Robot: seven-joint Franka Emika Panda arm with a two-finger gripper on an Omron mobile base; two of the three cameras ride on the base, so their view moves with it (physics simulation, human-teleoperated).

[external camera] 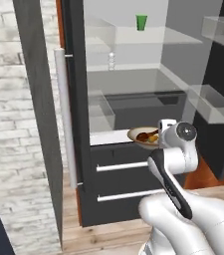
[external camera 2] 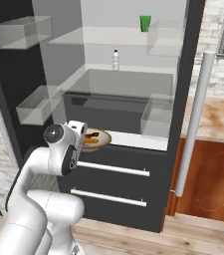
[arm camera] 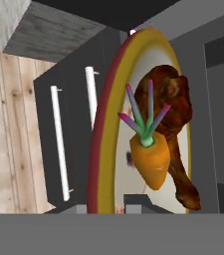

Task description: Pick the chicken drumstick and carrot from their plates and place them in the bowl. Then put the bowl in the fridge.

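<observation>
The fridge [external camera: 133, 84] stands open, its glass shelves and pale inside [external camera 2: 128, 89] showing. My gripper [arm camera: 108, 206] is shut on the near rim of the bowl [arm camera: 101, 164] and holds it level at the front edge of the fridge's lowest shelf, above the drawers. The bowl [external camera: 142, 137] [external camera 2: 97, 139] carries the chicken drumstick [arm camera: 175, 114] and the orange carrot [arm camera: 151, 159] with its green top, lying side by side. In the base views my white hand covers the bowl's near side. The plates are out of view.
The open fridge door [external camera: 39, 99] with its long silver handle [external camera: 63, 114] stands at the left. A green cup [external camera: 141, 22] and a small bottle [external camera: 111, 61] sit on upper shelves. Two dark drawers [external camera: 123, 167] lie below. A wooden counter [external camera 2: 215, 117] is to the right.
</observation>
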